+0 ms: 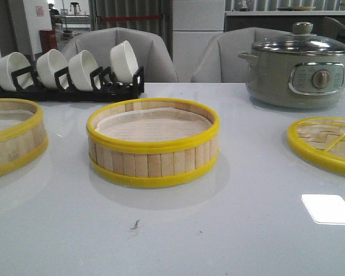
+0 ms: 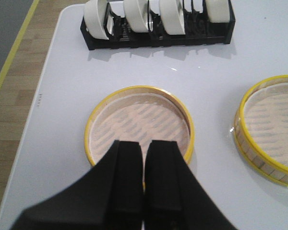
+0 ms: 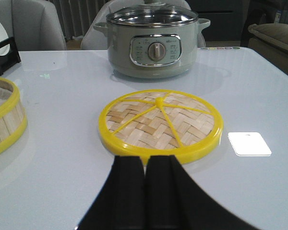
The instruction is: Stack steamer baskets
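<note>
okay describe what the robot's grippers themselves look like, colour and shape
Both the left gripper and the right gripper look alike: two matte black, blocky fingers with flat faces, widening toward the wrist. No cables, markings or labels show. The arms themselves are out of view.

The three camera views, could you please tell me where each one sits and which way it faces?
Front view: low, facing forward over the table at the centre steamer basket, bowl rack and electric pot; no robot parts show.
Left wrist view: above the left steamer basket, looking down; the shut left pincer shows.
Right wrist view: low, facing the woven lid and pot; the shut right pincer shows.
Shared: the centre basket appears in all three views, the pot in front and right wrist.
</note>
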`<state>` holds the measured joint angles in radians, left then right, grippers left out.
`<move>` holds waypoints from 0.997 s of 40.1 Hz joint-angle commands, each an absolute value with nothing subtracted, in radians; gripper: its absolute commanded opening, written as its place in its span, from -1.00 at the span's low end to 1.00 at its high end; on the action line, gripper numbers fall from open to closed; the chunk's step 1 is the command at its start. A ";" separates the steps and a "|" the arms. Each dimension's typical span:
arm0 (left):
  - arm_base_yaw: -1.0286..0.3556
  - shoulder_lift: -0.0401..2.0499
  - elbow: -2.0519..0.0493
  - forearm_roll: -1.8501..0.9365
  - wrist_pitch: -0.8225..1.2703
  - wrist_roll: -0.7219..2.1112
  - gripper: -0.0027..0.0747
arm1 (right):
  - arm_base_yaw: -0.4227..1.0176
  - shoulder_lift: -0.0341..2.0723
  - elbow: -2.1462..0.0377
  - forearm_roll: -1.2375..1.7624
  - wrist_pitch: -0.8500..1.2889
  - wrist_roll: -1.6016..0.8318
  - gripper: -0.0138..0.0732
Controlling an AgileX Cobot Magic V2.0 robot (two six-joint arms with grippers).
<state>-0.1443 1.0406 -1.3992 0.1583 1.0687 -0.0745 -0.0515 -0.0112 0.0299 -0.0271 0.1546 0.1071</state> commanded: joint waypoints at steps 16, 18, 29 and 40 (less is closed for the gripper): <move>-0.149 1.032 -1.425 0.184 0.984 -0.071 -0.66 | -0.054 -0.028 0.015 -0.035 0.072 0.109 -0.54; -0.149 1.032 -1.425 0.192 0.978 -0.071 -0.66 | -0.054 -0.028 0.015 -0.035 0.072 0.109 -0.54; -0.149 1.032 -1.425 0.193 0.920 -0.071 -0.66 | -0.056 -0.028 0.015 -0.039 0.061 0.109 -0.54; -0.149 1.032 -1.425 0.220 0.915 -0.071 -0.66 | -0.060 -0.027 0.015 -0.151 -0.050 0.060 -0.54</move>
<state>-0.1443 1.0406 -1.3992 0.2026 0.9868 -0.0723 -0.0538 -0.0112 0.0299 -0.1219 0.0900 0.0669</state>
